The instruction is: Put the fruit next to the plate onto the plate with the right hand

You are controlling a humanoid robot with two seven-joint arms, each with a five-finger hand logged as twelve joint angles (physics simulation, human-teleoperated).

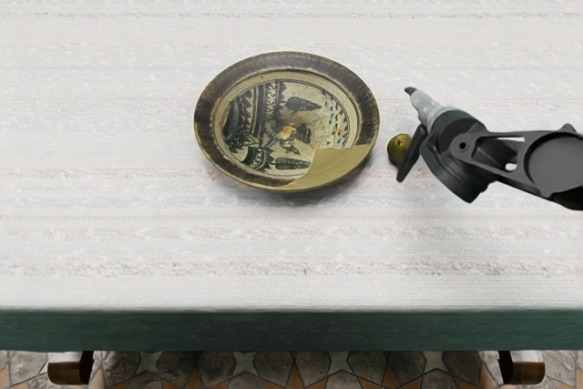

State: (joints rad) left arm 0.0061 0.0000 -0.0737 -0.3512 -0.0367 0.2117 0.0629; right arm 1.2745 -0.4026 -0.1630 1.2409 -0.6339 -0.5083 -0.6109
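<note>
Looking down on the table [127,243], we see a patterned plate [204,120] near its middle with a dark rim. The fruit [398,148], small, round and greenish, lies on the table just beside the plate's right rim, not on the plate. Our right hand [453,148] comes in from the right edge and sits just to the right of the fruit. Its fingers [422,103] are spread and grip nothing: one points toward the far side, and another slants down toward the near side, right beside the fruit. We cannot tell whether that one touches it.
</note>
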